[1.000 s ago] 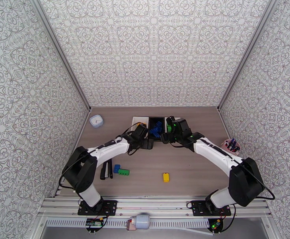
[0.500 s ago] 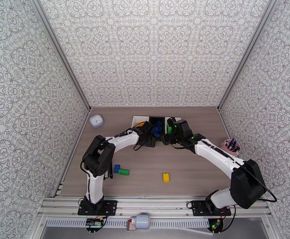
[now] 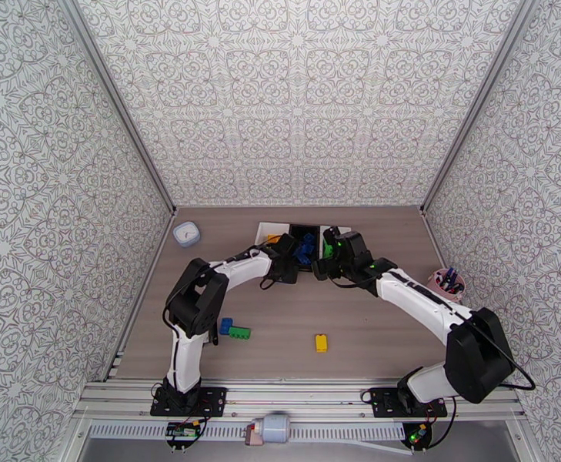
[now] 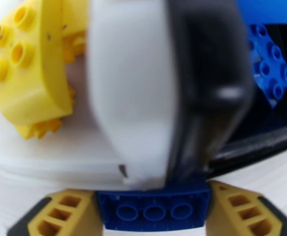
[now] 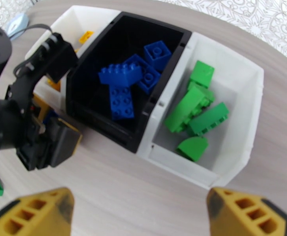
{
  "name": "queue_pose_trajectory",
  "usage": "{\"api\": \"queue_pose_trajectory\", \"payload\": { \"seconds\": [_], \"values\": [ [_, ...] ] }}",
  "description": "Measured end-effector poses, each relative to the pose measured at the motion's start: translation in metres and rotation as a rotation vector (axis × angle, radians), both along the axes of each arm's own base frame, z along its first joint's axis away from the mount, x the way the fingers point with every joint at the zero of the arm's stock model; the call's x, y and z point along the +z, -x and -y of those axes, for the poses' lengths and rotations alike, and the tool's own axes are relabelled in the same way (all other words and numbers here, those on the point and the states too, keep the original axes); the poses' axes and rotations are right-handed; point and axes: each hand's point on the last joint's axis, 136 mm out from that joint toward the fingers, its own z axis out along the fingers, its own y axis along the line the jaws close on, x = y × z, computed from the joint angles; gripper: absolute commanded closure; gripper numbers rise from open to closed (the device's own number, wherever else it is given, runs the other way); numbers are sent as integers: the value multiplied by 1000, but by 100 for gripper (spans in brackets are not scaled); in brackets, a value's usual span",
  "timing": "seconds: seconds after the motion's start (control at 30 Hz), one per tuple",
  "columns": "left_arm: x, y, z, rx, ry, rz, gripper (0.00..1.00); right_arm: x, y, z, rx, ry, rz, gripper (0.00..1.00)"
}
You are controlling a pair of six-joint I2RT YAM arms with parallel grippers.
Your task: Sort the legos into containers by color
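The left gripper (image 4: 151, 215) pinches a blue brick (image 4: 153, 201) just before the bins, near the far edge of the table (image 3: 372, 317). This looks like the pickup step. Next it calls for a lift over the near wall of the black bin (image 5: 104, 134), then release. The right gripper (image 5: 143, 215) hangs open, empty.

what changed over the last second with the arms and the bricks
The left arm swung its elbow inward, and the left gripper edged toward the black plastic bin, closing on a small blue studded plastic brick. The open right gripper, the loose yellow brick and green brick on the table stayed put.
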Motion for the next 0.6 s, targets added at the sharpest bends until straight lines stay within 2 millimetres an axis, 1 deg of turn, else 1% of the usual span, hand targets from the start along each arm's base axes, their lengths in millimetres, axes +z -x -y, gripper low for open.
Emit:
{"api": "queue_pose_trajectory", "payload": {
  "seconds": [0.13,0.27,0.33,0.4,0.47,0.6],
  "values": [
    [1,2,-1,1,1,0,42,0,-1,0,0,0,-2,8],
    [3,11,-7,4,-1,-9,43,1,-1,-1,-9,-9,-2,8],
    [8,14,-9,6,5,-3,43,1,-1,-1,-13,-13,-4,8],
    [17,16,-10,11,18,11,44,1,-1,-1,-17,-18,-5,8],
    [31,17,-9,13,38,35,44,3,-1,-1,-22,-23,-4,8],
    [58,11,-2,8,86,101,44,10,-1,1,-36,-35,9,8]
  ]
}}
